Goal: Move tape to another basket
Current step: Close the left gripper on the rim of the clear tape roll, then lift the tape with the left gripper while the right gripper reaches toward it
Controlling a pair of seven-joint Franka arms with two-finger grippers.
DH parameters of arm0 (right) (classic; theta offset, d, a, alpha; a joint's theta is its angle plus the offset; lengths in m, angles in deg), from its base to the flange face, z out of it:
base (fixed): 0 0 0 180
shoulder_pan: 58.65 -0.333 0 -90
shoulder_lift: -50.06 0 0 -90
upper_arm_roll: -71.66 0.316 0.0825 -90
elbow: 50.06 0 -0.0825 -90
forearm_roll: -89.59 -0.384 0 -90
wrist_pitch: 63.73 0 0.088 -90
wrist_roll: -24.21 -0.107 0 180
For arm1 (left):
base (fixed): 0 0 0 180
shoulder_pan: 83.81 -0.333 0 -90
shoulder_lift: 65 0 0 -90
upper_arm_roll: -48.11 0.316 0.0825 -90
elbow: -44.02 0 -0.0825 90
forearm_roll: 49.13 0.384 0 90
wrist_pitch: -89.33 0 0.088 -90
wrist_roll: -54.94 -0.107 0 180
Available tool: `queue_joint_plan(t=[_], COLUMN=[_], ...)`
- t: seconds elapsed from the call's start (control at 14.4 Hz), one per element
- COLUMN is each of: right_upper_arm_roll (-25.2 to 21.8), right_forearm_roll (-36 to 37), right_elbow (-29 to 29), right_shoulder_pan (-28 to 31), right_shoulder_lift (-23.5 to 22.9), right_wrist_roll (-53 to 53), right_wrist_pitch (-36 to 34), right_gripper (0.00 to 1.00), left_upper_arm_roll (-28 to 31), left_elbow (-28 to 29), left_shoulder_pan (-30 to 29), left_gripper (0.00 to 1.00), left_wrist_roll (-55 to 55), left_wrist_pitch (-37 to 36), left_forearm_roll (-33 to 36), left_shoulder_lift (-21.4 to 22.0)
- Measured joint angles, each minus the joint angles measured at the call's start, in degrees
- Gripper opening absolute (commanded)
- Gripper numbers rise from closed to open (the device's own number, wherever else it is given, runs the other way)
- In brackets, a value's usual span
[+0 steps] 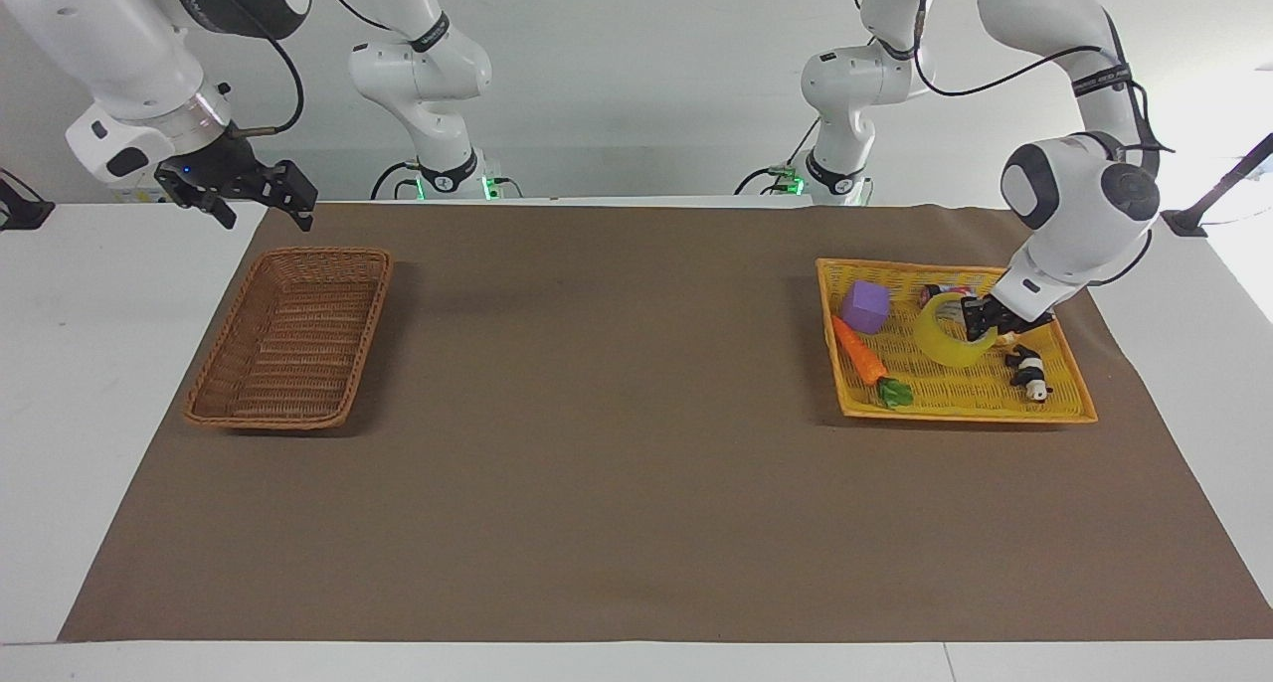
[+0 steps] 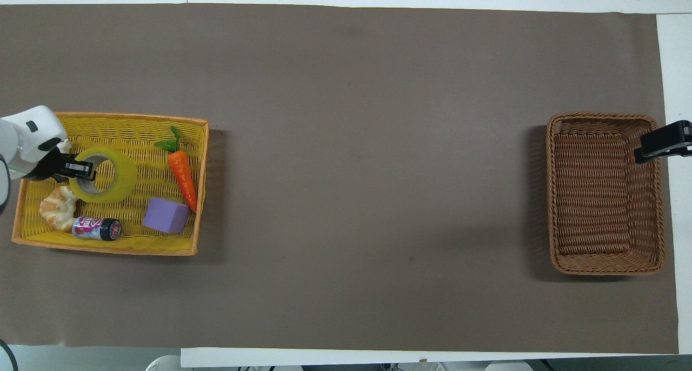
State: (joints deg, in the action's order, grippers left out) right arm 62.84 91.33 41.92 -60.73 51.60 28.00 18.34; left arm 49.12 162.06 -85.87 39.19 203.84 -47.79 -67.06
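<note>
The tape (image 1: 943, 345), a yellow translucent roll, hangs tilted just above the yellow-orange tray basket (image 1: 965, 406). My left gripper (image 1: 980, 316) is shut on the roll's wall, one finger inside the core. In the overhead view the tape (image 2: 118, 177) and left gripper (image 2: 81, 169) are over the tray basket (image 2: 124, 121), toward the left arm's end. The brown wicker basket (image 1: 264, 419) stands empty at the right arm's end of the table. My right gripper (image 1: 261, 205) waits open in the air by that basket's rim (image 2: 605, 116), where it also shows in the overhead view (image 2: 662, 143).
In the tray lie a purple cube (image 2: 166, 215), a toy carrot (image 2: 183, 176), a small can (image 2: 97, 228), a bread piece (image 2: 58, 209) and a small black-and-white toy (image 1: 1027, 372). A brown mat (image 2: 367, 171) covers the table between the baskets.
</note>
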Motion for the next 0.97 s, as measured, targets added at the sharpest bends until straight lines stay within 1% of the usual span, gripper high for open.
queue_joint_plan(t=[0.14, 0.28, 0.42, 0.62, 0.83, 0.97], right_upper_arm_roll=[0.0, 0.0, 0.0, 0.0, 0.0, 0.08], right_forearm_roll=[0.0, 0.0, 0.0, 0.0, 0.0, -0.04], right_elbow=[0.0, 0.0, 0.0, 0.0, 0.0, 0.04], right_shoulder_pan=[0.0, 0.0, 0.0, 0.0, 0.0, -0.15], right_shoulder_lift=[0.0, 0.0, 0.0, 0.0, 0.01, 0.02], right_wrist_roll=[0.0, 0.0, 0.0, 0.0, 0.0, 1.09], right_wrist_pitch=[0.0, 0.0, 0.0, 0.04, 0.24, 0.08], right_gripper=[1.0, 1.0, 1.0, 1.0, 1.0, 1.0], left_upper_arm_roll=[-0.37, -0.83, -1.12, -1.29, -1.34, -1.34], left_elbow=[-6.85, -9.87, -10.52, -11.49, -13.17, -13.88], left_shoulder_pan=[3.9, 10.18, 16.83, 25.09, 30.2, 31.83], left_gripper=[0.0, 0.0, 0.0, 0.0, 0.0, 0.0], left_wrist_roll=[4.1, 11.03, 16.55, 23.38, 24.62, 24.7], left_wrist_pitch=[-5.88, -6.81, -5.8, 0.18, 1.37, 0.56], left_forearm_roll=[-1.72, -5.88, -10.76, -16.0, -18.65, -19.4], left_shoulder_lift=[-0.7, -1.45, -2.31, -3.26, -3.84, -4.22])
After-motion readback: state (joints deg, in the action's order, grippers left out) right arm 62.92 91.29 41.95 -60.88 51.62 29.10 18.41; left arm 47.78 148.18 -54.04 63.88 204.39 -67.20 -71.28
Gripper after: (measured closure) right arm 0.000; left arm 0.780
